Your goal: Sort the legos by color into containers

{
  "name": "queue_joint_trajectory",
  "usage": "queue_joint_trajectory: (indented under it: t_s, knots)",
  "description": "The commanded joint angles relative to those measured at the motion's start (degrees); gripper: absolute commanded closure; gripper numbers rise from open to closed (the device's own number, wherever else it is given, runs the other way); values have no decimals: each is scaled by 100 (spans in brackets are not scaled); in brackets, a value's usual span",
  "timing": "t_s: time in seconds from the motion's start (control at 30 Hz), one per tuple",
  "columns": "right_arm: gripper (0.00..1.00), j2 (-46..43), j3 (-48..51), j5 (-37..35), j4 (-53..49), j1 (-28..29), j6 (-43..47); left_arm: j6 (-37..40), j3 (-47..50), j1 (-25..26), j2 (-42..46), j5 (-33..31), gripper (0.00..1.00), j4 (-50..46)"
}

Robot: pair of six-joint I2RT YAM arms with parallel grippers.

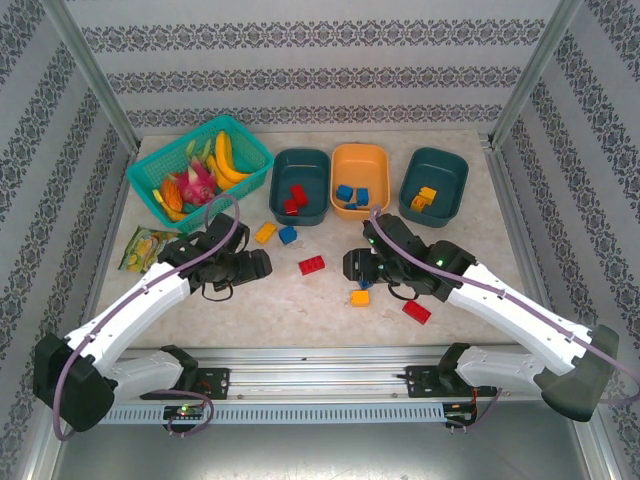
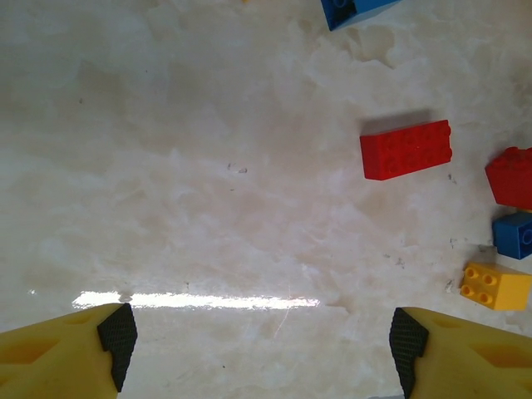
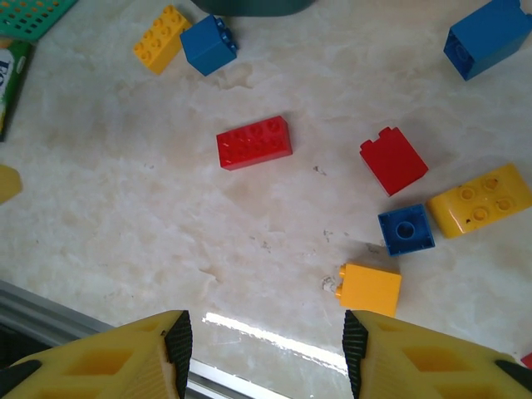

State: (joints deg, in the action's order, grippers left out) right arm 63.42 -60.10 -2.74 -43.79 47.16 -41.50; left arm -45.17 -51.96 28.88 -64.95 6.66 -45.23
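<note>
Three tubs stand in a row at the back: a teal tub (image 1: 301,187) with red legos, an orange tub (image 1: 360,180) with blue ones, and a teal tub (image 1: 433,186) with yellow ones. Loose on the table lie a yellow brick (image 1: 265,232), a blue brick (image 1: 288,235), a flat red brick (image 1: 311,265) (image 2: 406,150) (image 3: 254,142), a small yellow brick (image 1: 360,297) (image 3: 369,288) and a red brick (image 1: 417,311). My left gripper (image 1: 262,266) (image 2: 262,345) is open over bare table, left of the flat red brick. My right gripper (image 1: 352,266) (image 3: 266,345) is open, the small yellow brick just beyond its right finger.
A bright teal lattice basket (image 1: 200,165) of toy fruit stands at the back left, with a green snack packet (image 1: 147,246) in front of it. Near the right gripper lie a red brick (image 3: 393,160), a small blue brick (image 3: 406,229) and a yellow brick (image 3: 480,200). A metal rail (image 1: 320,352) runs along the near edge.
</note>
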Motion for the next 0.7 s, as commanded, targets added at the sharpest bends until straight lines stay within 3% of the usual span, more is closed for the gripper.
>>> queue_joint_trajectory:
  t_s: [0.0,0.4,0.67]
  knots:
    - [46,-59,36,-298,95,83,-123,175,-24,58,-42,71,20,343]
    - [47,-372,480,-420,72,100,-481,-102,-708,908,-1373,-16,23,902]
    - [47,-703,552,-515,31,119,-489,2986,-2109,1056,-2933,57,19,167]
